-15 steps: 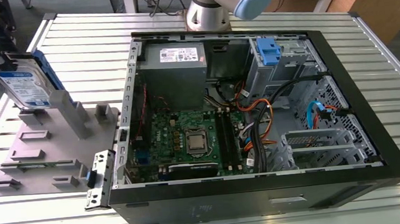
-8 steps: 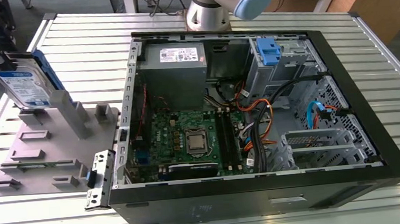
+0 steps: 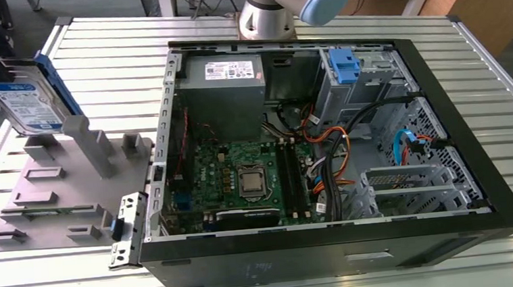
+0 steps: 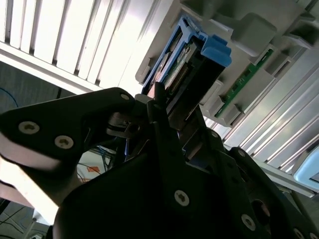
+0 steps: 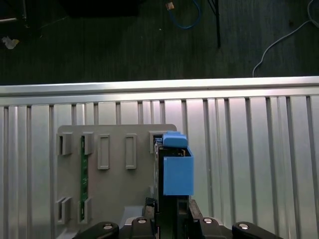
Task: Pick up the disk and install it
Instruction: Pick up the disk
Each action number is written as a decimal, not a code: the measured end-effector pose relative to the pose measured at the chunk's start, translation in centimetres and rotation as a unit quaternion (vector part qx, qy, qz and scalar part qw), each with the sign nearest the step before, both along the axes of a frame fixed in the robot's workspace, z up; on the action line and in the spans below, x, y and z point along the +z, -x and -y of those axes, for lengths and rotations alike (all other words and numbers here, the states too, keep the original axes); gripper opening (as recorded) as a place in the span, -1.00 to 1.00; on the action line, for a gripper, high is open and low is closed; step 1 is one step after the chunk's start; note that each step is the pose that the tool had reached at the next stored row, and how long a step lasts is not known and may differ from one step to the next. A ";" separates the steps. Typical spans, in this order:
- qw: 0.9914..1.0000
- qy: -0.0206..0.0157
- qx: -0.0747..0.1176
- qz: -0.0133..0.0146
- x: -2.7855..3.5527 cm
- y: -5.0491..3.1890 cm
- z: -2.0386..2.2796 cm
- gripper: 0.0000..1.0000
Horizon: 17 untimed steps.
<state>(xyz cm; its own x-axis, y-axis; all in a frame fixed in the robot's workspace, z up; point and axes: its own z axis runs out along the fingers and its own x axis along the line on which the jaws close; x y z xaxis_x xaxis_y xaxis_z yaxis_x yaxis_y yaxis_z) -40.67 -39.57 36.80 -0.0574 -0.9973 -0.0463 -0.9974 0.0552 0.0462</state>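
- A ribbed aluminium counter carries everything. In the first wrist view a dark floor with loose cables lies beyond its edge.
- An open black computer case lies on its side on the counter, toward the exterior view's right. Inside are a green motherboard, a grey power-supply box, bundled cables and a blue drive bracket.
- Just beside the case, on the exterior view's left, sits a grey holder block with upright posts and slots. A thin green circuit strip stands in one slot.
- The disk stands on its short end at the holder block's corner farthest from the exterior camera, apart from the case. Its blue-and-white label faces that camera, and blue rails run along its long edges.
- Whether its lower end rests in the holder or hangs just clear of it cannot be told.
- The pincer is at the disk's upper end. Its black fingers are closed onto the disk, one against each flat face, and the disk fills the gap between them.
- The arm has its base on the counter behind the case.
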 end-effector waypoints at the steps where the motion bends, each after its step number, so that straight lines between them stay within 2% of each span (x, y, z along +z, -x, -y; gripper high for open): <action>1: 1.000 0.000 0.000 0.000 0.24 0.00 0.00 -0.30; 6: 1.000 0.000 0.000 0.000 1.38 0.00 0.00 -0.30; 13: 1.000 0.000 0.000 0.000 1.41 0.00 0.00 -0.30; 17: 1.000 0.000 0.000 0.000 1.65 0.00 0.00 -0.30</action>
